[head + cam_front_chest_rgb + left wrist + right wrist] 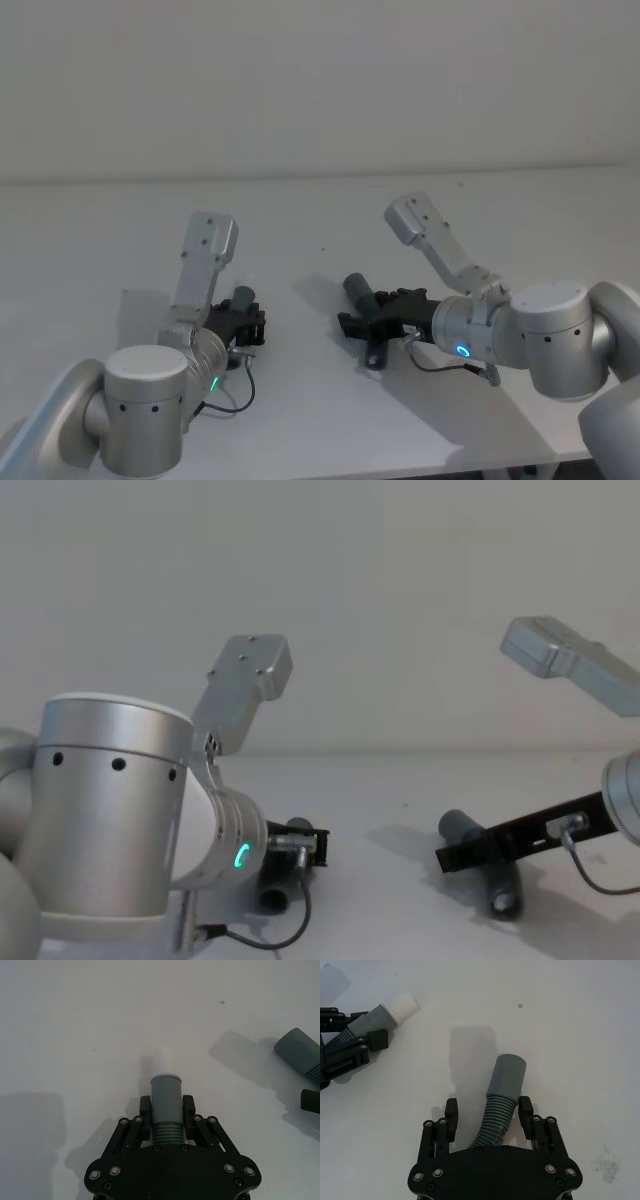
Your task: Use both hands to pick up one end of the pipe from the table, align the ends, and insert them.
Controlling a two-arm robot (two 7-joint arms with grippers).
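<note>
Left fingers [187, 1110] gripping plug piece [165, 1097], right fingers [451, 1112] wide astride collar piece [506, 1077], white table [320, 215]

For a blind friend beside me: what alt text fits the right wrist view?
The open right gripper straddles a ribbed grey pipe piece over the white table, its collar beyond the fingertips. Farther off, the left gripper grips the white-tipped piece.
</note>
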